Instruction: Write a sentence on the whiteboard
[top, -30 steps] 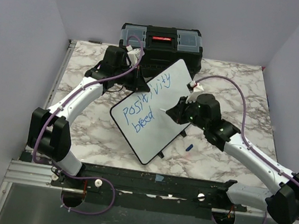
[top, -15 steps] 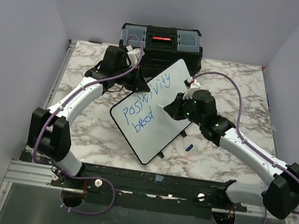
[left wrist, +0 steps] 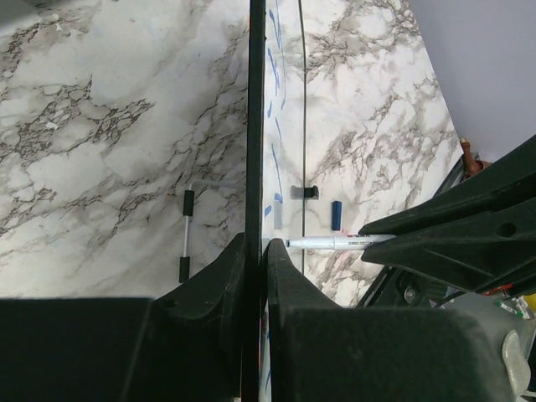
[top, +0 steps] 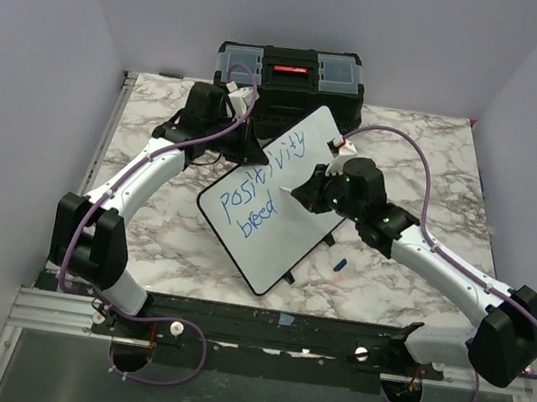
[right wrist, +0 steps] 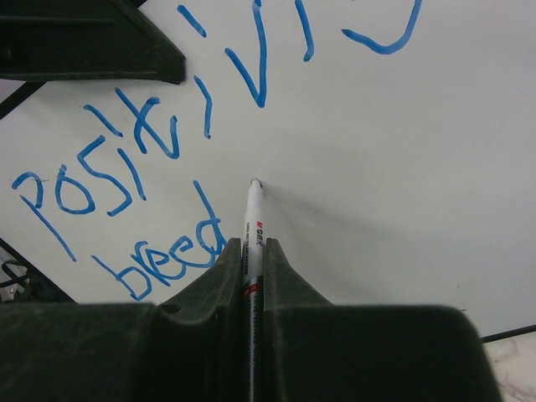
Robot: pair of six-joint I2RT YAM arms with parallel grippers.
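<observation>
The whiteboard [top: 289, 232] is white, black-framed; the sentence [right wrist: 126, 172] is blue; the marker [right wrist: 254, 230] is white; the table [top: 416, 157] is grey-veined white marble.

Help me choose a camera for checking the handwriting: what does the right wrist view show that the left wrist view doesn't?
Only the right wrist view: the whiteboard face-on, with the sentence legible as "positivity" above "breed", and the marker tip at the board near the end of "breed". Only the left wrist view: the board edge-on, clamped in the left claw, plus a blue cap lying on the marble table. Both: the marker held in the right claw, and blue strokes on the board.
</observation>
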